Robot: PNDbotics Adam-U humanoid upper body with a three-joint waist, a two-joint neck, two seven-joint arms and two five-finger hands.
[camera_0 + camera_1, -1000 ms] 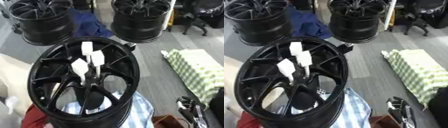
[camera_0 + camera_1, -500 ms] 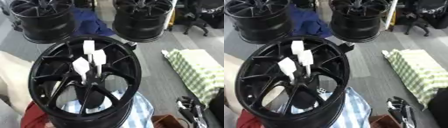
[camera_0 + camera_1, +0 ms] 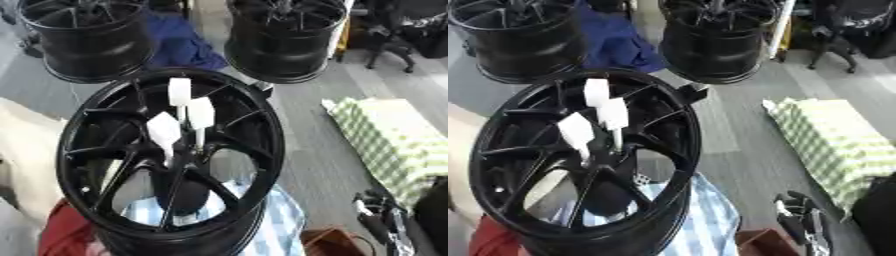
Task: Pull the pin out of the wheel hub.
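A black spoked wheel hub (image 3: pixel 262 130) stands in the foreground, tilted toward me. Three thin pins topped with white rectangular tabs rise from its centre (image 3: pixel 179 162): one at the back (image 3: pixel 179 91), one in the middle (image 3: pixel 200 113), one at the front left (image 3: pixel 164 129). My right hand (image 3: pixel 798 225) rests low at the bottom right, well away from the wheel, its black and silver fingers pointing up and holding nothing. My left hand shows in neither view.
Two more black wheels (image 3: pixel 87 40) (image 3: pixel 284 40) stand behind, with a blue cloth (image 3: pixel 184 47) between them. A green checked cloth (image 3: pixel 394 140) lies on the right. A blue striped cloth (image 3: pixel 271 220) and a red one (image 3: pixel 61 235) lie under the wheel.
The wheels have shifted a little, but the camera has not moved. The pins and the wheel keep their places relative to each other, but not to my right hand.
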